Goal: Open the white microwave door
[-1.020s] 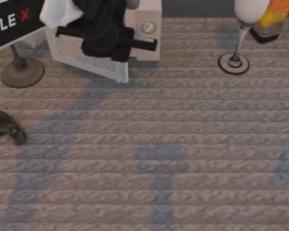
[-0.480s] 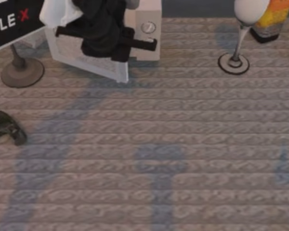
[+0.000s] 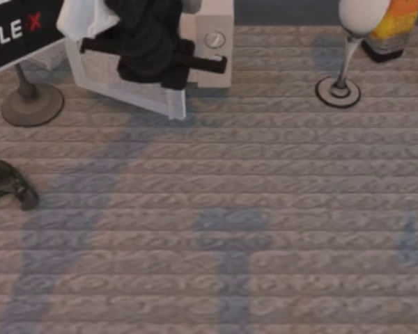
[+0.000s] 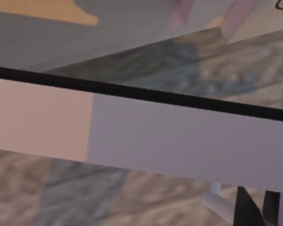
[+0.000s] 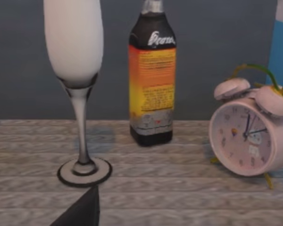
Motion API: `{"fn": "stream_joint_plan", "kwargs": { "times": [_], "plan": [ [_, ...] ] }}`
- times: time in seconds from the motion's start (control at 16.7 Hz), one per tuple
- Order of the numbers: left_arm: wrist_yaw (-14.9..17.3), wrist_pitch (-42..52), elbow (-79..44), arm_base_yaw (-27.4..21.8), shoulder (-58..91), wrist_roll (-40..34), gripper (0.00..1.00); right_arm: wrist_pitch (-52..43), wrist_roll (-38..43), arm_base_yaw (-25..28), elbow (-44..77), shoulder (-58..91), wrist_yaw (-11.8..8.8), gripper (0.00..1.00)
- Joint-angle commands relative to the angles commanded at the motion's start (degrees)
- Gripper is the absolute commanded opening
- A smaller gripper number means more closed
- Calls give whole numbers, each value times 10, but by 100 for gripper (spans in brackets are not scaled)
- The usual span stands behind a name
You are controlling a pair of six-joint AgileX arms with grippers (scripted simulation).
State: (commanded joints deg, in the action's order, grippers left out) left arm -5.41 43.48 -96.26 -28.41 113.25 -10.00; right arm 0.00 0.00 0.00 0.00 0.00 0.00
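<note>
**Door swung out, motion stopped**

The left gripper (image 3: 168,75) hangs over the free edge of the door (image 3: 129,94); whether its fingers clasp that edge or stand apart I cannot tell, since the arm's dark body hides them. Across the last second nothing has shifted: the door holds the same angle, swung out from the microwave (image 3: 212,42) at the table's far left. I judge the opening largely done or stalled partway. The right arm is parked out of the top view, facing a glass (image 5: 75,70) and a bottle (image 5: 152,75).
</note>
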Motion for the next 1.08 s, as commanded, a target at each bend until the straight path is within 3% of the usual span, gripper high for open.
{"fn": "stream_joint_plan", "kwargs": {
  "times": [0.54,1.08],
  "plan": [
    [38,-22,63,22,-48,74,0,0,0,0,0,0,0,100],
    [38,-23,63,22,-49,74,0,0,0,0,0,0,0,100]
  ]
}}
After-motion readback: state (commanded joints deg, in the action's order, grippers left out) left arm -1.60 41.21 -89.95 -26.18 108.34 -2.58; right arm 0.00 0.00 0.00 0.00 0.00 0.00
